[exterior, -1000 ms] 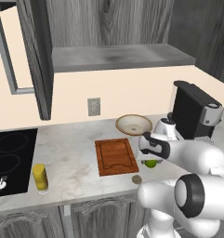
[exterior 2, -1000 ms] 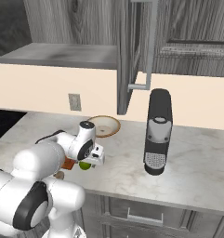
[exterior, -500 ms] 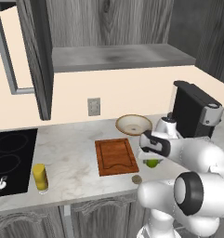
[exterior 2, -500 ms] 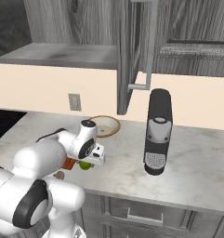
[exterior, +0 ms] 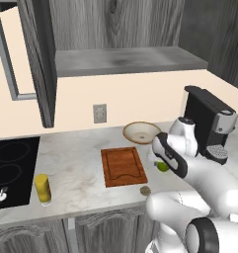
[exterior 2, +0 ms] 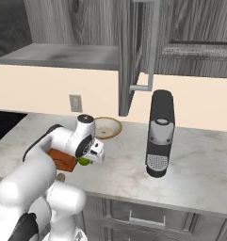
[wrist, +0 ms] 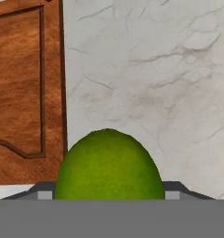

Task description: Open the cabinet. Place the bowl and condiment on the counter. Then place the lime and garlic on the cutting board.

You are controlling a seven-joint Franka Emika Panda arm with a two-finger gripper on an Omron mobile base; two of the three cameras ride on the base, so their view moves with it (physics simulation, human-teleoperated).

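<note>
One lime beside cutting board

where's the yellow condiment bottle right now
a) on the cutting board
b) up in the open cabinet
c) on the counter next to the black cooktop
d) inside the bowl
c: the condiment stands upright on the counter just beside the cooktop, well apart from the cutting board and the bowl.
</note>
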